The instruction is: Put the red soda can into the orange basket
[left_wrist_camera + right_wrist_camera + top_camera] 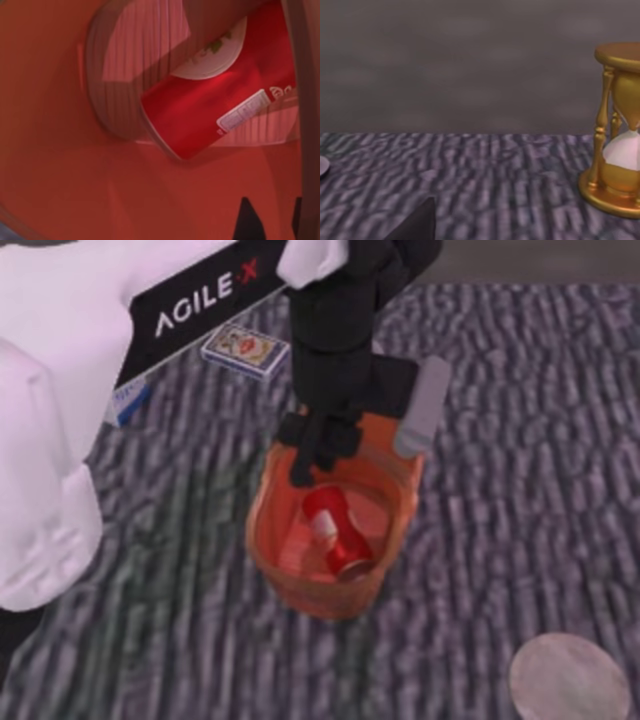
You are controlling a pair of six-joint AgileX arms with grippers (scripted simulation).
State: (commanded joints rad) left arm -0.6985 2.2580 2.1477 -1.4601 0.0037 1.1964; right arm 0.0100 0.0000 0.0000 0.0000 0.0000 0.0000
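**Can lying inside the basket, left gripper hanging over the rim**

Much of the orange basket (262, 530) is covered in the top view: the left arm's black wrist and the left gripper (312, 462) stand over its far rim, and the hoop handle (423, 405) shows only as a grey, flat strip rising at the basket's far right edge. The gripper's fingers reach just inside that rim and grip nothing; how far apart they stand I cannot tell, since the top view shows only a dark clump and the left wrist view only two dark tips (245, 220) at its edge.

The red soda can (335, 530) lies on its side on the basket's floor, clear of the gripper, its smooth cylinder tilted across the pale slatted bottom. In the left wrist view the can (210, 110) takes up the upper right of the frame, cut off at the border; a round white patch and a small white printed label show on its glossy red skin, and the smooth orange wall (55, 165) curves around it.

Beyond the basket's far-left side lies a flat blue card box (245, 350), partly under the arm. A grey disc (570, 678) sits well off to the basket's near right, cut by the frame edge. The table (520, 440) has a ribbed purple-grey weave.

The right gripper is out of sight in the top view; its wrist camera catches only a dark fingertip (417, 222), and a brass-coloured hourglass (617, 135) with turned posts, clipped at the edge
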